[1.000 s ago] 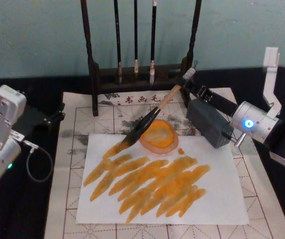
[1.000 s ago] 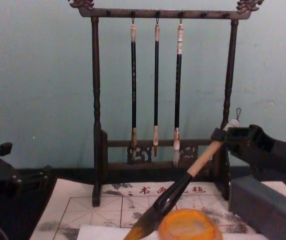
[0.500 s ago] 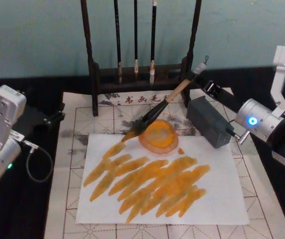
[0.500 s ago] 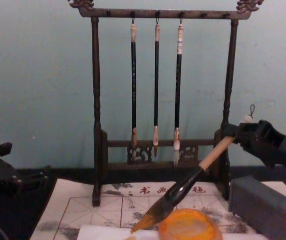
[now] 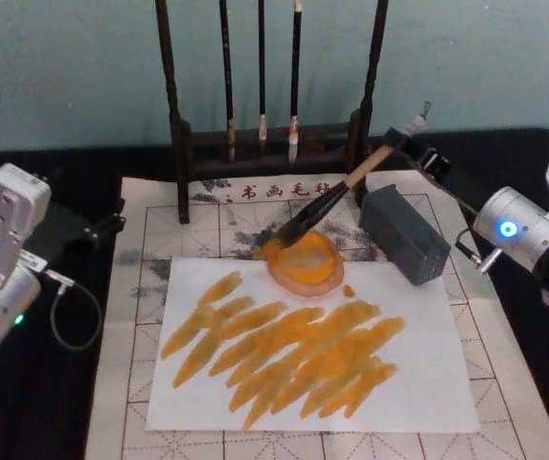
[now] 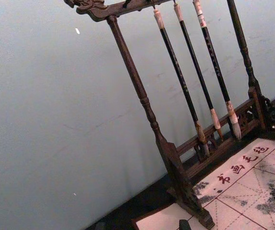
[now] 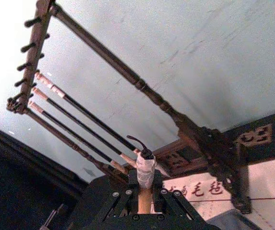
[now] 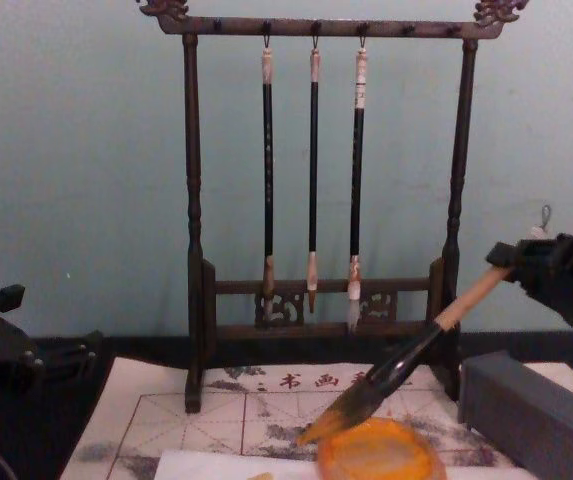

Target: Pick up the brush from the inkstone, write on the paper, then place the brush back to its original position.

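The right gripper, far right, is clamped on the upper end of the brush. The brush slants down leftward, its tuft tip at the far-left rim of the orange inkstone on the orange-streaked paper. The left gripper rests at the left

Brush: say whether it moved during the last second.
Yes. The brush slid rightward: its tip left the paper and now sits at the inkstone.

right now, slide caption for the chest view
Right gripper holds the brush tilted, tip at the edge of the inkstone, in front of the rack.
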